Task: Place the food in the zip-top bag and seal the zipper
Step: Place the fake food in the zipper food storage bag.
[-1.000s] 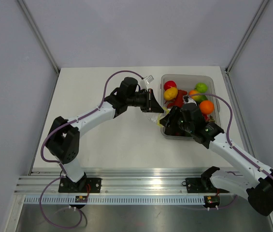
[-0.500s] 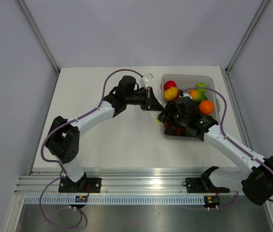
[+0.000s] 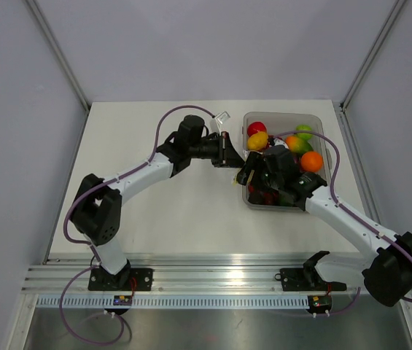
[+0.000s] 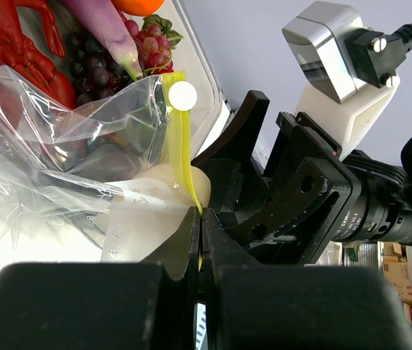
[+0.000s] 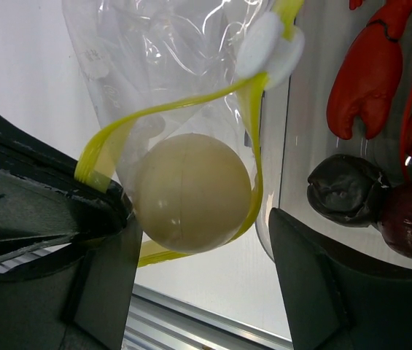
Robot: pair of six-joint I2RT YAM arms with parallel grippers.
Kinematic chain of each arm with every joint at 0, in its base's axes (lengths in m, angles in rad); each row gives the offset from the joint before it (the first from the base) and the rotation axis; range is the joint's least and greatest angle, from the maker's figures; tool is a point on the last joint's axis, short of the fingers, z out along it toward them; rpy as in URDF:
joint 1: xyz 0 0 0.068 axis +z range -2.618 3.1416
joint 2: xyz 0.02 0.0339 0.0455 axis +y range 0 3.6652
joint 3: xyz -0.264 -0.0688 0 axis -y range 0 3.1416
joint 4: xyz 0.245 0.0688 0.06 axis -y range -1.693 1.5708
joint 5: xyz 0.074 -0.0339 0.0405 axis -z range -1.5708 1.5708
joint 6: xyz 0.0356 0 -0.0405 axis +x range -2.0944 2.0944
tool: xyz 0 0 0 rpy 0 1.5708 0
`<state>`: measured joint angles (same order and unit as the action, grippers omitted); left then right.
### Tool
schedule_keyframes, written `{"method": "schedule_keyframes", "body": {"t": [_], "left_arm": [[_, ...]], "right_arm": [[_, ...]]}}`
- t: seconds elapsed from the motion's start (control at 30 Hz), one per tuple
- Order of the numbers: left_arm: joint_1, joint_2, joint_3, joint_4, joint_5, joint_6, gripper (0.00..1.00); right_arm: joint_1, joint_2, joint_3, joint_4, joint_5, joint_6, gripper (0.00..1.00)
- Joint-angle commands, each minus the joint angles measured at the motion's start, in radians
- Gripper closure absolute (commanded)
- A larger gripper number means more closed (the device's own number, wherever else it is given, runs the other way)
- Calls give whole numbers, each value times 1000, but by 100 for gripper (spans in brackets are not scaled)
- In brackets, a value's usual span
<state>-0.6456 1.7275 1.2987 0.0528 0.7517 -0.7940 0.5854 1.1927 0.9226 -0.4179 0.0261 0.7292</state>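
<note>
— Yellow strip: who has it?
— My left gripper (image 4: 198, 235) is pinched tight on the zipper (image 4: 182, 157), holding the zip-top bag (image 4: 60, 146) just beside the bin (image 3: 282, 114).
— Your right?
— My right gripper (image 5: 198, 226) stands spread at the bag's mouth, with a cream ball (image 5: 191, 191) between its jaws, ringed by the zipper. The bag's print is too faint to read. Beyond, the lobster (image 5: 370, 80) and grapes (image 4: 96, 69) lie in the bin.

Left end effector (image 4: 200, 219) — clamped shut, right end effector (image 5: 200, 222) — jaws apart
</note>
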Motion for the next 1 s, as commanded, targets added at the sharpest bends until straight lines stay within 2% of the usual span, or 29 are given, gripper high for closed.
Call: {"method": "schedule_keyframes", "body": {"t": [0.0,0.27,0.4,0.53,0.6,0.7,0.97], "left_arm": [[4,10,-12,47,54,-7,100],[12,33,-36,41,54,4,100],[12,37,-44,45,51,3,100],[17,33,-47,45,52,3,100],[18,27,-52,45,55,3,100],[23,24,-56,47,57,3,100],[24,15,-58,58,58,-4,100]], "right_arm": [[8,-27,39,24,28,-5,24],[8,-73,47,21,0,-11,18],[8,-100,53,-11,44,-7,17],[7,-142,24,-28,103,16,24],[7,-174,9,-47,145,38,35],[-9,-211,-36,-61,166,67,43],[-39,-202,-56,-61,144,76,46]]}}
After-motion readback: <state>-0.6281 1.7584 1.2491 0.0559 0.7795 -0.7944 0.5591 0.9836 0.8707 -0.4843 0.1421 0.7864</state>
